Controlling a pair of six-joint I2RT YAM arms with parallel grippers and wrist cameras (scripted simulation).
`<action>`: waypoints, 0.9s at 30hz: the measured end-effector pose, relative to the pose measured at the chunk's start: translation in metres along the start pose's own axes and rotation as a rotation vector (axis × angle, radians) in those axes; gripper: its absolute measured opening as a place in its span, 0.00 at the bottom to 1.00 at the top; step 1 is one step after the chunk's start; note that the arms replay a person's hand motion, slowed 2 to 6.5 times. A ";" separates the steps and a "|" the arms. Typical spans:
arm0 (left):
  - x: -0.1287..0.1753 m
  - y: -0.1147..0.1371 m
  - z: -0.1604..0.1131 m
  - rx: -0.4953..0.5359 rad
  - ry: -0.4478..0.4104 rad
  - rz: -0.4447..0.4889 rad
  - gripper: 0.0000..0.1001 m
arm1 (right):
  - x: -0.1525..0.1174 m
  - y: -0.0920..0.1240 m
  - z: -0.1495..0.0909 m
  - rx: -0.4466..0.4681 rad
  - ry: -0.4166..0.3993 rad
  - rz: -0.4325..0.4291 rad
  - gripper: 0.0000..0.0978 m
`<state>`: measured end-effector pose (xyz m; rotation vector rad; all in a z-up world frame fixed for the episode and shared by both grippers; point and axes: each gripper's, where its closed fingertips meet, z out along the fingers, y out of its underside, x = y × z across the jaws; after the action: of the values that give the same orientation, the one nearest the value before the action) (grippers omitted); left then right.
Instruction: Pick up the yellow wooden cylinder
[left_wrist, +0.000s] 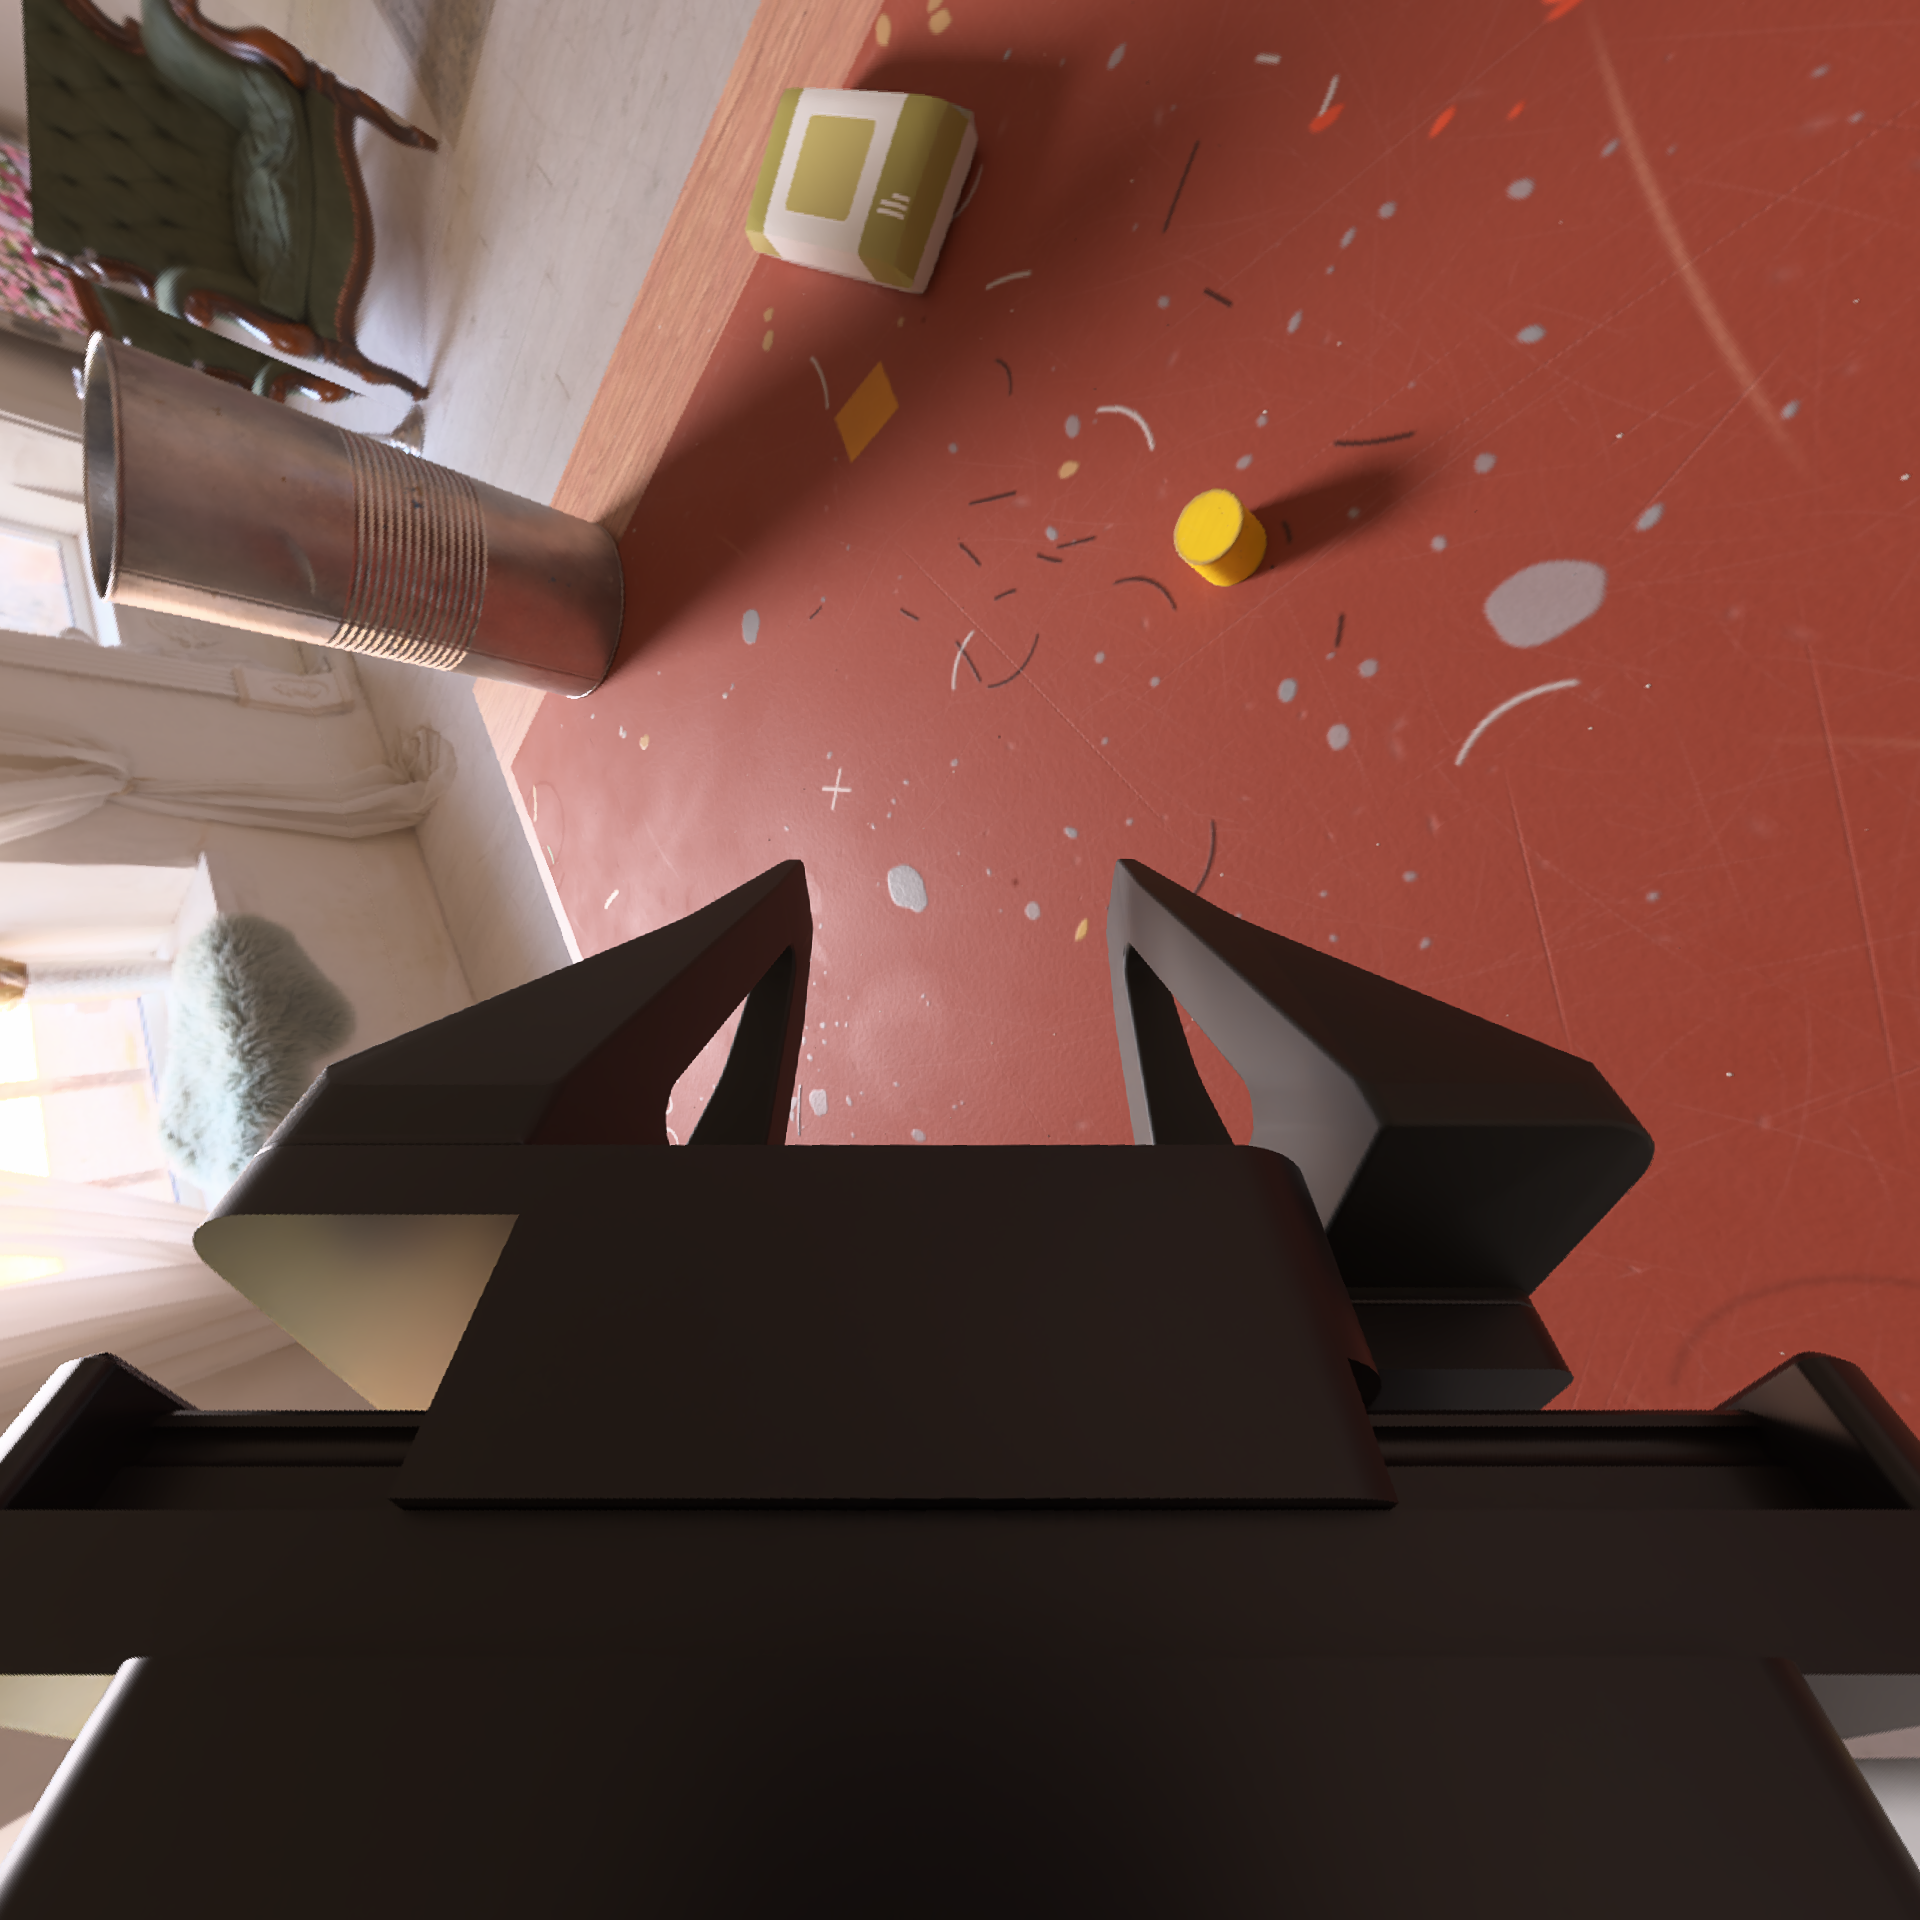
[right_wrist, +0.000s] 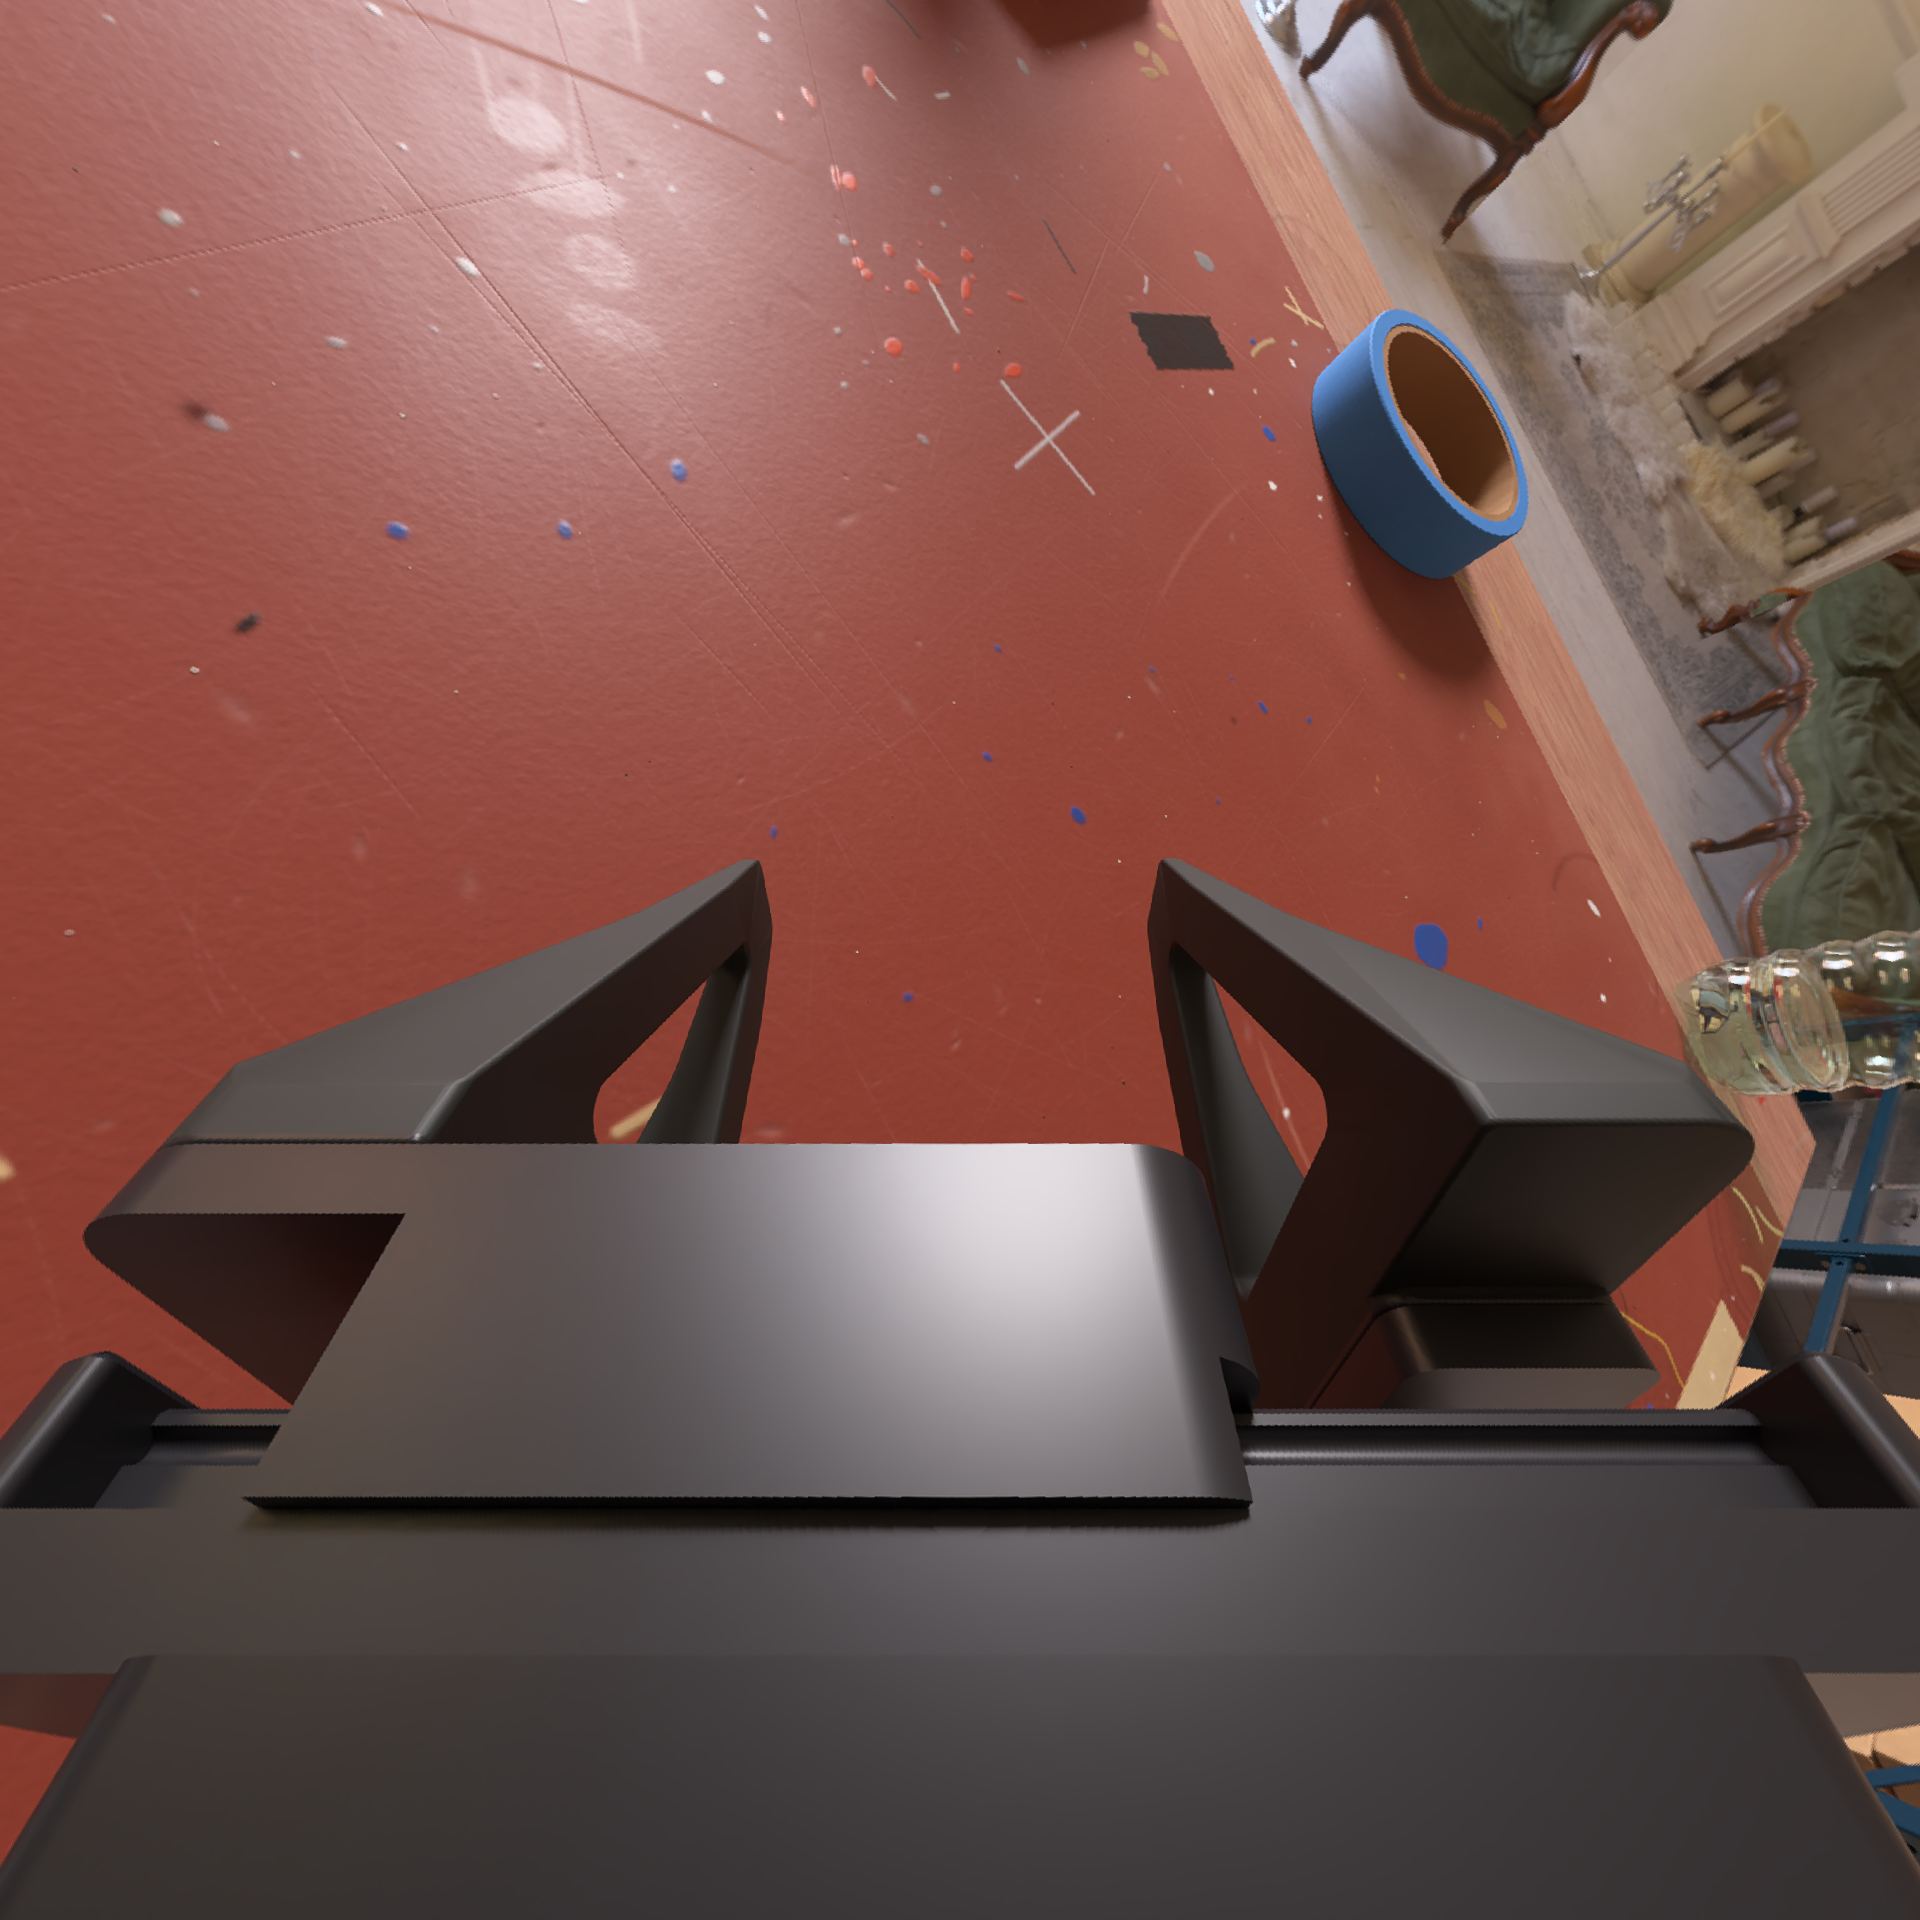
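Note:
The yellow wooden cylinder (left_wrist: 1220, 538) is short and stands on its end on the red speckled table (left_wrist: 1455, 883), ahead and to the right of my left gripper (left_wrist: 956, 883). The left gripper is open and empty, above the table, well short of the cylinder. My right gripper (right_wrist: 956, 883) is open and empty over a bare stretch of the same red table (right_wrist: 520, 623). The cylinder does not show in the right wrist view.
A metal can (left_wrist: 353, 530) stands at the table's left edge and a green-and-white box (left_wrist: 857, 187) lies farther ahead. In the right wrist view a blue tape roll (right_wrist: 1418, 442) sits by the right edge, and a clear plastic bottle (right_wrist: 1797, 1023) lies nearer.

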<state>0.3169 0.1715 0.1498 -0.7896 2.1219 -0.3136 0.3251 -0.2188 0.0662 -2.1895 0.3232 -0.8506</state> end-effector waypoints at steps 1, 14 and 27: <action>-0.002 0.001 -0.001 0.002 -0.005 -0.007 0.48 | 0.000 -0.001 0.000 0.002 -0.002 0.001 0.63; -0.014 0.014 -0.008 -0.010 -0.037 -0.046 0.46 | -0.008 -0.005 0.000 0.020 -0.048 0.026 0.64; 0.001 0.010 0.006 -0.009 0.035 -0.041 0.43 | -0.009 -0.006 0.001 0.020 -0.064 0.043 0.64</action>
<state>0.3168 0.1791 0.1401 -0.8397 2.1429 -0.3415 0.3190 -0.2101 0.0652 -2.1784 0.3276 -0.7558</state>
